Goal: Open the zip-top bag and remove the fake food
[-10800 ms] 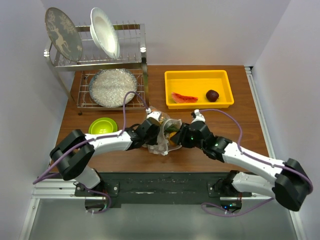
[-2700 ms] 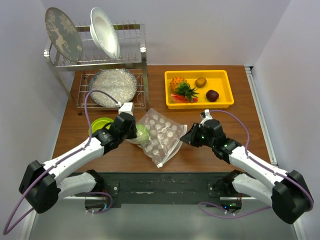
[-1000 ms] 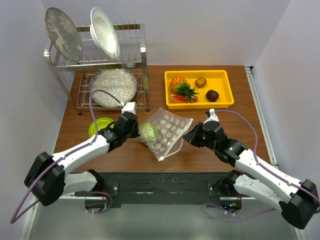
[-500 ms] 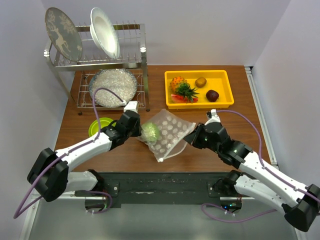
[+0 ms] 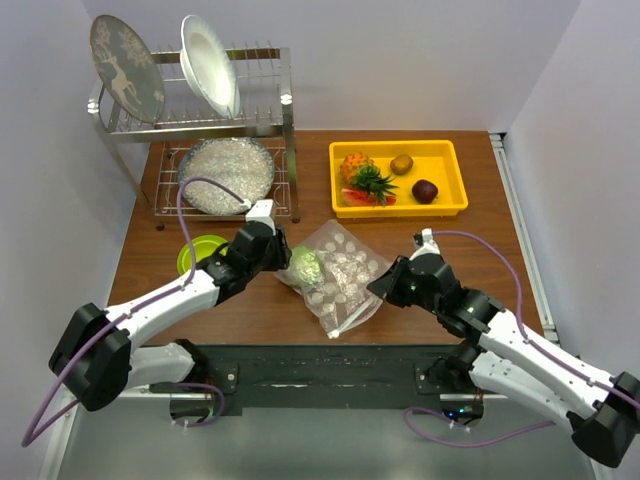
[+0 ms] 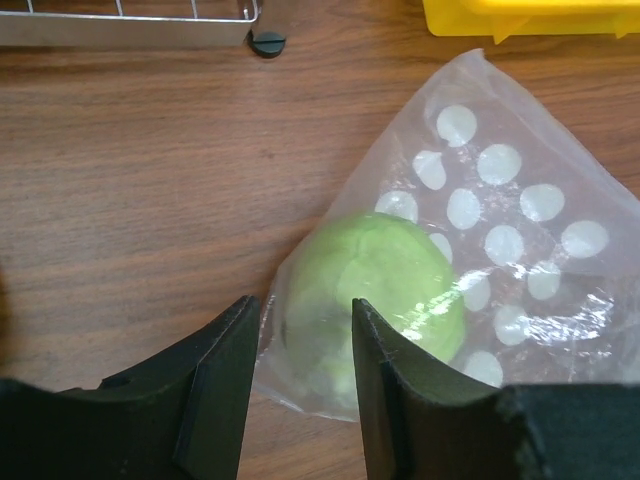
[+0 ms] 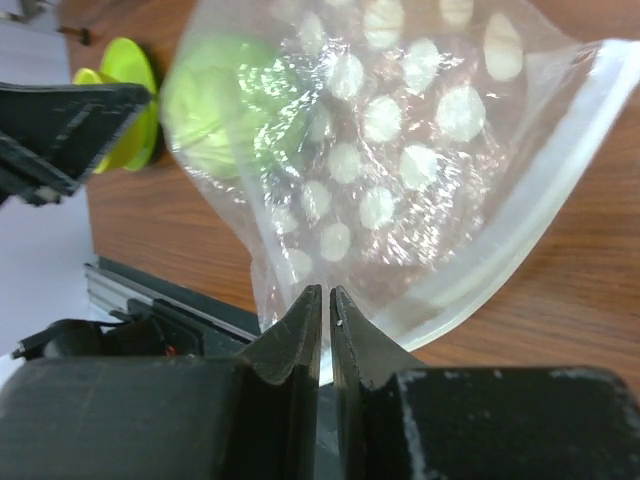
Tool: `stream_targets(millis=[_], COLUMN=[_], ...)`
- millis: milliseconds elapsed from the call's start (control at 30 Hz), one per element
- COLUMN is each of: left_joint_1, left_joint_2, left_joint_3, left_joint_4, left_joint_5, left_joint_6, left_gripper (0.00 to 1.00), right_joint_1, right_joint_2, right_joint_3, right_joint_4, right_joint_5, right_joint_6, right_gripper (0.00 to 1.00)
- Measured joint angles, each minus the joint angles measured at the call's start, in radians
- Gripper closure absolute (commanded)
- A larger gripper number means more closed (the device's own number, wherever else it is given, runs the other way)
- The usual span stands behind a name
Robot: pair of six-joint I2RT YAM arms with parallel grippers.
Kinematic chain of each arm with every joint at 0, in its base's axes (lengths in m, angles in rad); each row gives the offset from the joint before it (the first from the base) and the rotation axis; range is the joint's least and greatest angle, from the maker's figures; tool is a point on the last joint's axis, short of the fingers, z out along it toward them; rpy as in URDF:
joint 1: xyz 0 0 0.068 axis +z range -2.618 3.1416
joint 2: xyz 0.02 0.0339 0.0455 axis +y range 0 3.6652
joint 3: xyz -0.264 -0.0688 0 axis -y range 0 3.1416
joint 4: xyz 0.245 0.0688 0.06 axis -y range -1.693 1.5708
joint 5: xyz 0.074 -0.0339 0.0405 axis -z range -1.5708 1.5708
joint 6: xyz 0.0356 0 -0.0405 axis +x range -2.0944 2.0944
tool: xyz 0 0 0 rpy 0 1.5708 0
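wooden table [image 5: 480, 275] | dish rack [image 5: 250, 125] back-left | yellow tray [image 5: 398, 148] back-right | green bowl [image 5: 195, 252] left | zip-top bag [image 5: 345, 275] centre

**Occlusions and crops**

Green round fruit [image 6: 380, 290] visible only through zip-top bag [image 6: 520, 190] film, its near edge behind the left gripper [image 6: 302, 310]; fruit blurred in right wrist view; bag cropped at left wrist view's right edge; yellow tray [image 6: 530, 15] and dish rack [image 6: 130, 25] cropped to slivers; lime-green bowl [image 7: 135, 60] partly behind that gripper.
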Motion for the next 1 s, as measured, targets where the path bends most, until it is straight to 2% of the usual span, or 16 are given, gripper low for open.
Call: stream_targets(millis=[200,500,800,1000], left_joint_1=[0.025,0.03,0.03,0.03], left_joint_2=[-0.001,-0.002,0.0,0.017], left_joint_3=[-0.039,-0.053,-0.053,-0.053], left_joint_4=[0.019,0.042,0.073,0.085], left_joint_5=[0.0,0.004,0.005,0.008], left_joint_6=[-0.027,-0.043,-0.045,-0.045], left_gripper=[0.5,0.41,0.4,0.4], right_joint_1=[0.0,0.0,0.0,0.0], right_joint_2=[0.009,-0.269,-0.276,-0.262], right_joint_3=[-0.047,-0.089,-0.227,-0.284], right_joint_4=[0.034,-0.063,-0.088,0.019], right_joint_5=[-0.012,0.058,0.053,0.03], right_joint_6=[0.03,0.064,0.122,0.153], right_gripper=[0.88,0.87,0.86,0.87])
